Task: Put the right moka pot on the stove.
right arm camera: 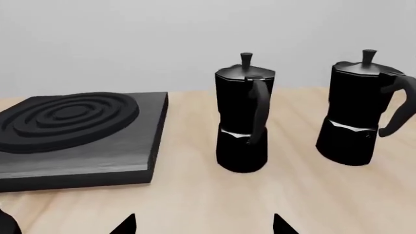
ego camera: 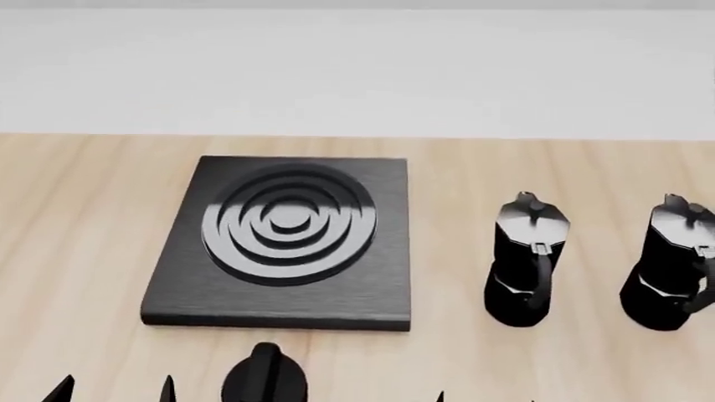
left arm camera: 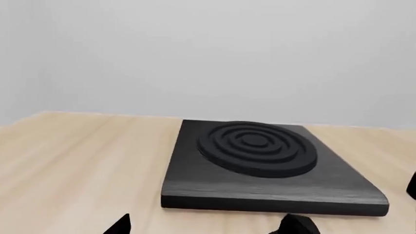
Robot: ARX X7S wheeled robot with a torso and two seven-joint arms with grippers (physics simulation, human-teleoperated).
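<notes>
Two black faceted moka pots with silver lids stand upright on the wooden table. The right moka pot (ego camera: pixel 668 272) (right arm camera: pixel 354 114) is near the table's right side, with the other pot (ego camera: pixel 523 266) (right arm camera: pixel 242 117) to its left. The stove (ego camera: pixel 369 293) (left arm camera: pixel 260 183) (right arm camera: pixel 85 158), a flat black slab with a ring burner, lies left of both pots with nothing on it. My right gripper (right arm camera: pixel 202 225) (ego camera: pixel 486 399) is open, low and short of the pots, holding nothing. My left gripper (left arm camera: pixel 208 226) (ego camera: pixel 112 392) is open in front of the stove, empty.
A small round black knob (ego camera: pixel 264 381) sits on the table just in front of the stove's near edge, between my two grippers. A pale wall rises behind the table's far edge (ego camera: pixel 357 136). Bare wood separates the stove from the pots.
</notes>
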